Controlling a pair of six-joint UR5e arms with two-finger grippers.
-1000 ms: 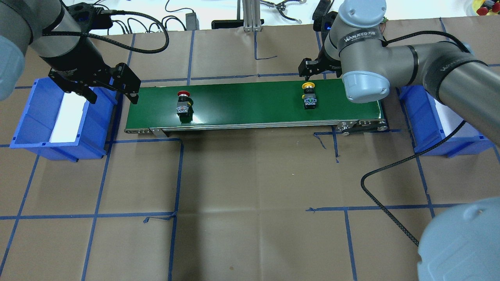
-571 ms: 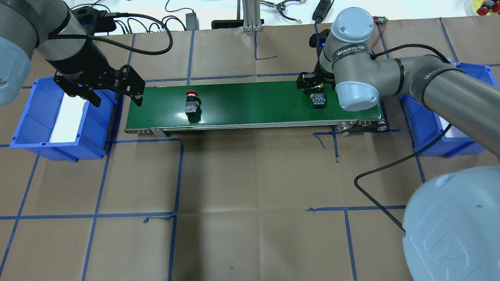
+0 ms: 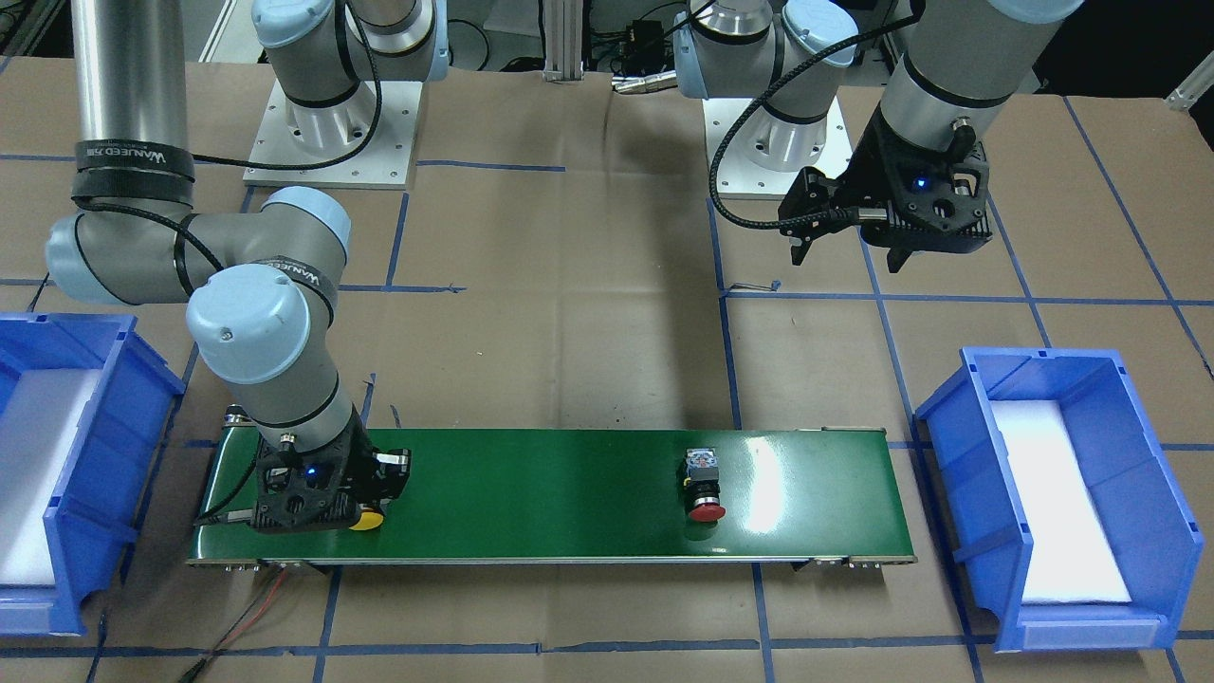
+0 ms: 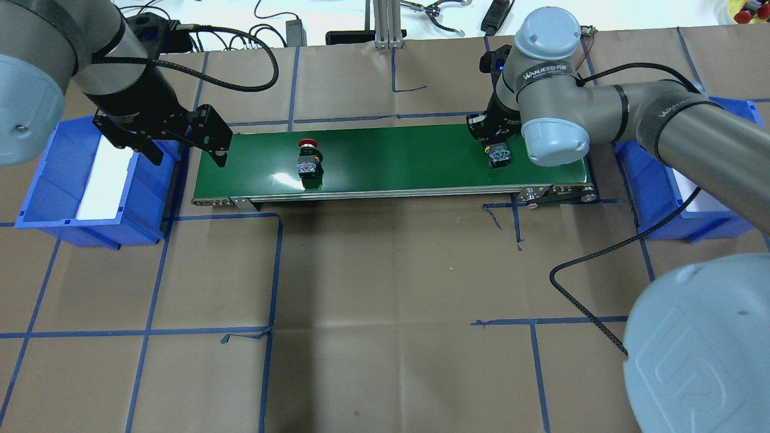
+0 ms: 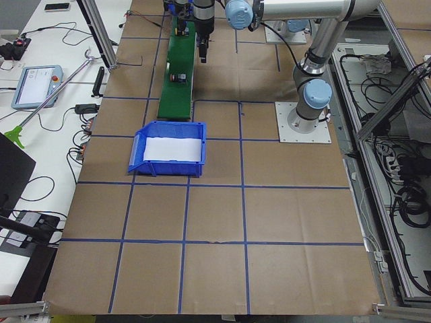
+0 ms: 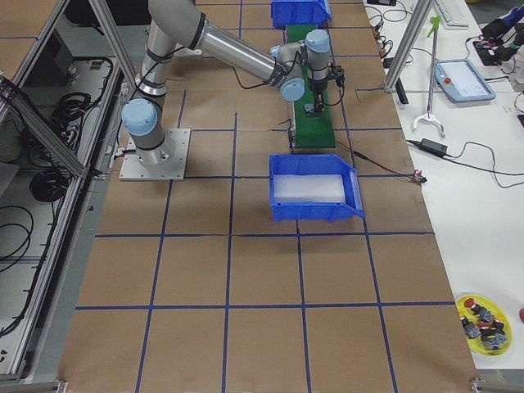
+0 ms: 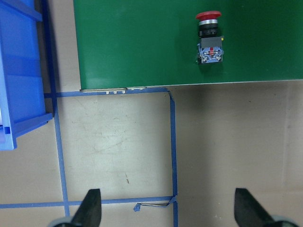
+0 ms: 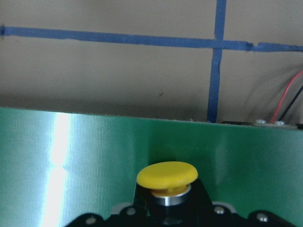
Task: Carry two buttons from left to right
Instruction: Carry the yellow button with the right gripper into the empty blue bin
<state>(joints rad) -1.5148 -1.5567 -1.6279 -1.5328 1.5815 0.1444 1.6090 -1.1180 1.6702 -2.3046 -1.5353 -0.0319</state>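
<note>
Right tool (image 4: 494,139) is down on the green belt (image 4: 397,159), upper right of the overhead frame, jaws clamped on the yellow button (image 8: 167,176). Its grey block (image 4: 499,157) pokes out toward the frame bottom. Red button (image 4: 308,157) lies on its side on the belt, left of centre, cap toward the frame top. Left tool (image 4: 187,155) is spread wide, holding nothing, above the belt's left end beside the blue bin (image 4: 42,186). Second blue bin (image 4: 652,198) sits just past the belt's right end on the counter (image 4: 385,288).

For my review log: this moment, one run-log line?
right gripper: at yellow button, grip unclear | left gripper: open, empty | red button: on belt
</note>
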